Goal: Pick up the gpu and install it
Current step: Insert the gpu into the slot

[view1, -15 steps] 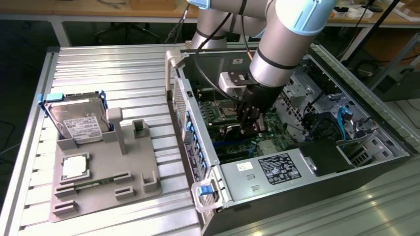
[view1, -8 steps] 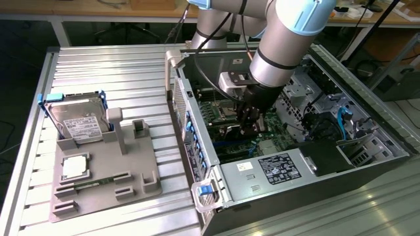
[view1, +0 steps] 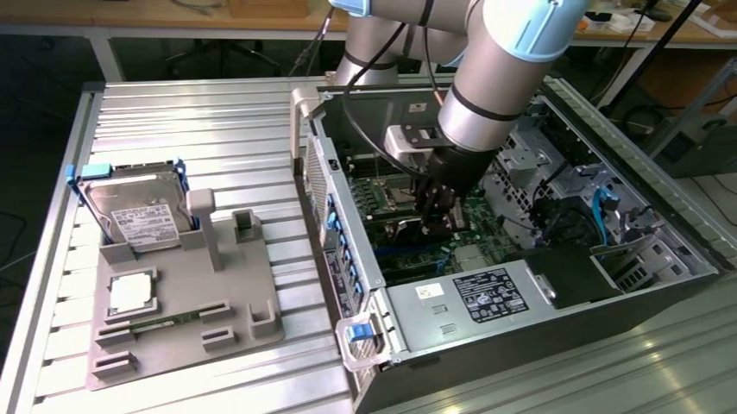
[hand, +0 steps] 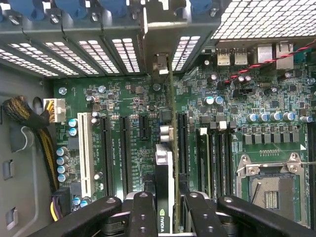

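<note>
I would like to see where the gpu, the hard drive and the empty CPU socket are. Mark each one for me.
gpu (hand: 164, 168): wrist view, on the card's edge, seen end-on above the slots.
hard drive (view1: 136, 207): exterior view, on its silver top face.
CPU socket (hand: 270, 190): wrist view, on the open socket's middle.

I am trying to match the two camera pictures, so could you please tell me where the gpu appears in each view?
Exterior view: the gpu is a dark shape under the gripper, low inside the open computer case, over the motherboard.
Wrist view: the gpu is seen edge-on, standing between the fingers, running along the slots towards the rear bracket openings.
Shared landmark: the green motherboard beneath the card.
</note>
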Action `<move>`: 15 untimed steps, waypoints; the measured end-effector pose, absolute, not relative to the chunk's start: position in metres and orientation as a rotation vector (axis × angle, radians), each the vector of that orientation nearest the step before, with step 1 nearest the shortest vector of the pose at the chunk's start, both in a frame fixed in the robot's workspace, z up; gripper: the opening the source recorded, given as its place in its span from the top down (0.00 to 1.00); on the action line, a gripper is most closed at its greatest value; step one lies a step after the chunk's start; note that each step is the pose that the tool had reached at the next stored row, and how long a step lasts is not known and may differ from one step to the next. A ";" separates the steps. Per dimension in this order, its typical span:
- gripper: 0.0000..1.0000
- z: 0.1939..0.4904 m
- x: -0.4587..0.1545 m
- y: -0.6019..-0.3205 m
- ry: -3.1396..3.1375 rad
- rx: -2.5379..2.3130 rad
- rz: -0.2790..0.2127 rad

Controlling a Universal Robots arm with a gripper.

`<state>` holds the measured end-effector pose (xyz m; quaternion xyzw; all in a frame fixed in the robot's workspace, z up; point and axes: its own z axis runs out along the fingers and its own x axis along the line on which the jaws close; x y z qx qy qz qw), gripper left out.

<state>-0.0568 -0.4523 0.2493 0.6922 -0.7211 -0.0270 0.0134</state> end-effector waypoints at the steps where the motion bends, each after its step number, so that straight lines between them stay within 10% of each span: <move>1: 0.73 0.249 -0.056 -0.452 -2.246 2.156 -0.084; 15: 0.73 0.249 -0.056 -0.453 -2.246 2.157 -0.084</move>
